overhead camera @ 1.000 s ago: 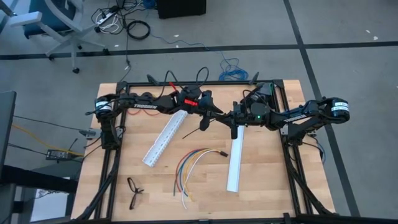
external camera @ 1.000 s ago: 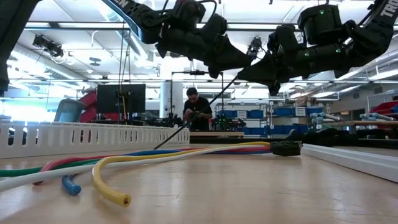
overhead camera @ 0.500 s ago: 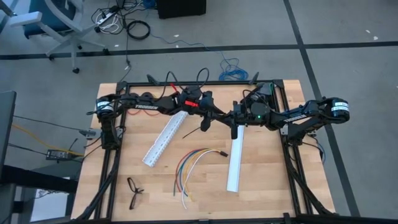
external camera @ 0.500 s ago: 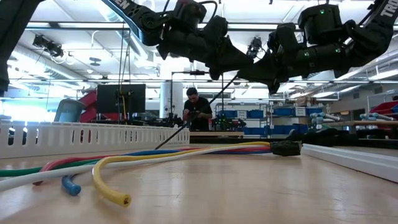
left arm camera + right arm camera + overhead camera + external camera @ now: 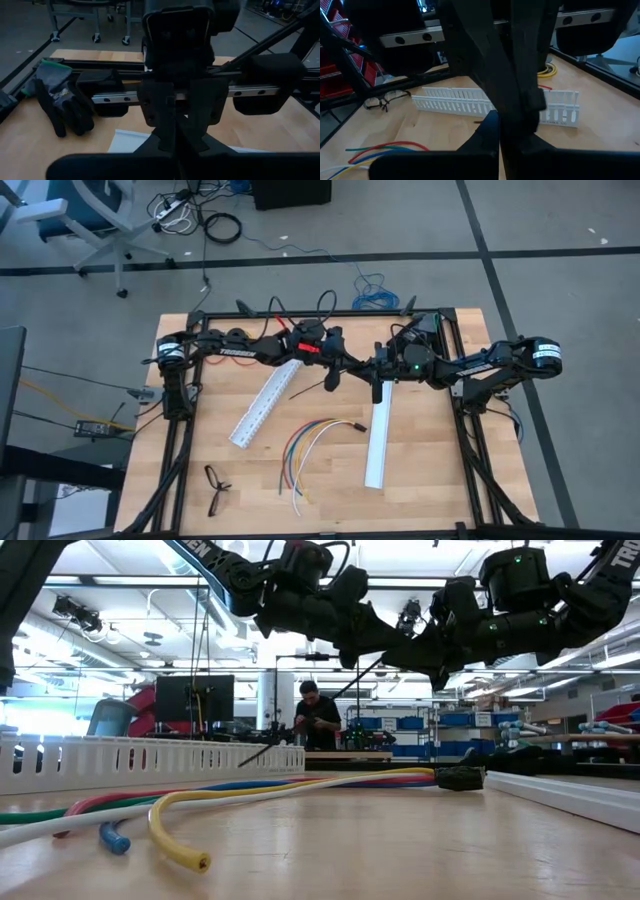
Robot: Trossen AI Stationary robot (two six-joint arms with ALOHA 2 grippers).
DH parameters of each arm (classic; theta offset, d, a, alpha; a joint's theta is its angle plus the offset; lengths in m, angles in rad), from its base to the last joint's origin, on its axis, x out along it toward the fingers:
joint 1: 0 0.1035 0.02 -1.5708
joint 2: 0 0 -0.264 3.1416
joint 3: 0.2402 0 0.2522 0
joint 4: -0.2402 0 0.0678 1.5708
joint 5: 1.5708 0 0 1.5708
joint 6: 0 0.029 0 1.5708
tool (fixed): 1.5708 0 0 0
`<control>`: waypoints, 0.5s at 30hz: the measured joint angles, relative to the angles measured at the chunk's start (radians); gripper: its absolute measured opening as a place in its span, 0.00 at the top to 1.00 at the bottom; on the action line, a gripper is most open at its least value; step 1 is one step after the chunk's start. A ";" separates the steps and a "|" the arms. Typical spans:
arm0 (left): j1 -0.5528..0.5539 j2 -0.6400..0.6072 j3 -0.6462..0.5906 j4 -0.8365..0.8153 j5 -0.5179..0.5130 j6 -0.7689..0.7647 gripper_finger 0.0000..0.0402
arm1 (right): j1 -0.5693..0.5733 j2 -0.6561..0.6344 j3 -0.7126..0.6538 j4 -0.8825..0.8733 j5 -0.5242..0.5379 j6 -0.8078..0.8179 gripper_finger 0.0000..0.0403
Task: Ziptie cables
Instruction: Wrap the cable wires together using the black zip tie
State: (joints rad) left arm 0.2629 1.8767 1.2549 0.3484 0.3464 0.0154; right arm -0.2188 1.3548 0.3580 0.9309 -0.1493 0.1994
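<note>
The cables (image 5: 305, 448) lie loose on the wooden table, their black connector (image 5: 355, 425) toward the far right. The low view shows them (image 5: 250, 790) in front. Above the table's far middle my left gripper (image 5: 358, 366) and my right gripper (image 5: 372, 367) meet tip to tip, both shut. The ziptie (image 5: 270, 745), a thin black strip, slants down from where they meet toward the table's left and near side (image 5: 308, 390). Its lower end hangs free above the table. My left gripper is shut at the ziptie's upper end (image 5: 378, 668), coming level from the table's left. The dark fingers hide the exact place of contact. My right gripper is shut on the same upper end (image 5: 392, 660), coming level from the table's right. The strip hangs slanting below the fingers, clear of the table.
Two white rails lie on the table, a slotted one left of centre (image 5: 265, 402) and a smooth one right of centre (image 5: 378, 442). Glasses (image 5: 215, 488) lie near the front left. A grey glove (image 5: 62, 97) lies at the far right. A person (image 5: 318, 725) stands beyond the table.
My left gripper has shut its fingers at the ziptie's upper end, staying where it was. The ziptie's free lower end has swung up a little from the table. My right gripper has kept still and shut.
</note>
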 joint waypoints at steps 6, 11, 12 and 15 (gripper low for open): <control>0.003 0.000 0.000 -0.004 -0.026 -0.024 0.99 | -0.001 0.000 0.000 -0.007 0.006 0.015 0.99; 0.020 -0.019 0.000 -0.017 -0.039 -0.071 1.00 | 0.000 0.000 0.000 -0.053 -0.003 0.008 0.93; 0.026 -0.024 0.000 -0.014 -0.039 -0.072 1.00 | 0.000 0.000 0.000 -0.065 -0.004 0.007 0.91; 0.039 -0.047 0.000 -0.076 -0.039 -0.072 1.00 | 0.000 0.000 0.000 -0.094 -0.003 0.001 0.86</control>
State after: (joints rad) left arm 0.3016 1.8298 1.2549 0.2719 0.3069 -0.0565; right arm -0.2192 1.3548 0.3584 0.8366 -0.1527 0.2001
